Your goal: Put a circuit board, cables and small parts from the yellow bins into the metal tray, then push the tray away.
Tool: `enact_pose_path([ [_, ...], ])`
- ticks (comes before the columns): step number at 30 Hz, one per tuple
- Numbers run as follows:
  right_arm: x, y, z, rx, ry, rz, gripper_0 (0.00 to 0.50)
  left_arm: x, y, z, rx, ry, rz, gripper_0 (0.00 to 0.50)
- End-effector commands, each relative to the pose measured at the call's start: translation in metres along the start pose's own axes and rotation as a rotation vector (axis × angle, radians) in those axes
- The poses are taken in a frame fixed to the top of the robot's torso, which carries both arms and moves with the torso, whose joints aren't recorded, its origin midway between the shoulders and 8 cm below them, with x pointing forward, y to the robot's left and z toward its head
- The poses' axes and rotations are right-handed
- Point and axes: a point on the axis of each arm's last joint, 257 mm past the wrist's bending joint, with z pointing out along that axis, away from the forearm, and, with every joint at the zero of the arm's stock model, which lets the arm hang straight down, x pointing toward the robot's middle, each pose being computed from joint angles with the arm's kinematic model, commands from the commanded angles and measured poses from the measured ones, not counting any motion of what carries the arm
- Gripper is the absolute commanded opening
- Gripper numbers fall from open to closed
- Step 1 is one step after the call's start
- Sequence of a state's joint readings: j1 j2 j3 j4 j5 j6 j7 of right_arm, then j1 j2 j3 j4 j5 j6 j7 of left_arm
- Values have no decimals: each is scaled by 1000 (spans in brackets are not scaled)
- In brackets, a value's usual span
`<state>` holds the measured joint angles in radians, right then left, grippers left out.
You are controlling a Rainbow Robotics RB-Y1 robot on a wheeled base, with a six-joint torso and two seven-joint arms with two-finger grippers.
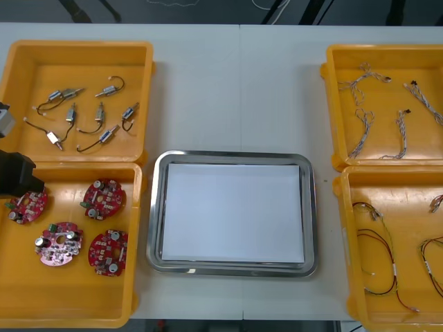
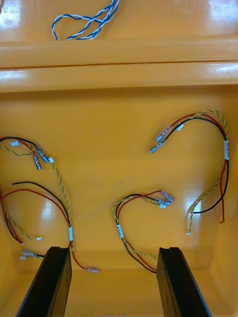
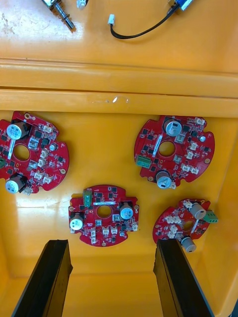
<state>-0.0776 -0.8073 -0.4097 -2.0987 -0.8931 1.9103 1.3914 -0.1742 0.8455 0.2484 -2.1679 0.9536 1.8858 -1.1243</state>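
The left claw stands wide open with nothing in it, hanging over the near left bin. Four round red boards lie on that bin's floor, three flat and one tilted. One board sits just ahead of the gap between the fingers, and a second board lies at the tip of one finger. A third board and a fourth board lie farther off, near the bin's wall. Past that wall the far left bin holds small metal parts. The right claw is just as wide open and empty, over the near right bin. A looped cable lies just ahead of its fingers, with another red, yellow and black cable farther out. Past this bin's wall a twisted blue and white cable lies in the far right bin. The metal tray, white inside, sits between the two pairs of bins, well apart from the boards.
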Motion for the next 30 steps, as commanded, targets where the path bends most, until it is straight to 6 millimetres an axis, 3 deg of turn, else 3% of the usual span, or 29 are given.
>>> enact_pose_path([
  [1,2,2,-5,-3,-15,31,500,-15,4,-12,-32,-38,96,500],
  [30,2,2,-5,-3,-15,31,500,-15,4,-12,-32,-38,96,500],
])
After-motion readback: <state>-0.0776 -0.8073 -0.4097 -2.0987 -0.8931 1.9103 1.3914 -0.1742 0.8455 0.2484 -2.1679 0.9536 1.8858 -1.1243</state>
